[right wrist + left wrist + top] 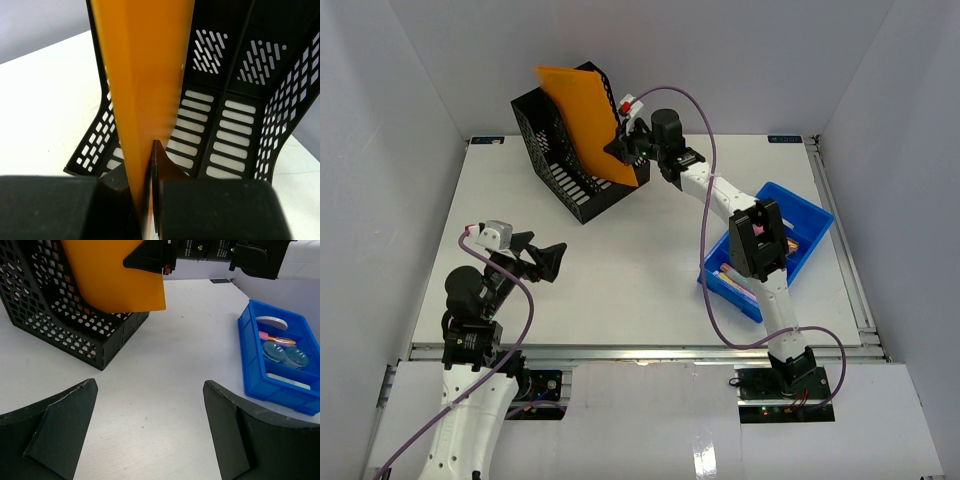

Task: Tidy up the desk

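The desk (620, 280) is a white tabletop inside pale grey walls. A black mesh file holder (560, 150) stands at its back left. My right gripper (623, 148) is shut on an orange folder (582, 110) and holds it upright, partly inside the holder's open front. In the right wrist view the folder (145, 75) stands edge-on between my fingers, with the holder (240, 115) behind it. My left gripper (548, 258) is open and empty, high over the desk's near left. In the left wrist view its fingers (55, 425) frame bare desk (150, 420).
A blue bin (800, 225) sits at the right of the desk, under the right arm, with small items inside. In the left wrist view the bin (250, 360) holds a pen and round clear things. A metal rail (640, 352) runs along the front edge.
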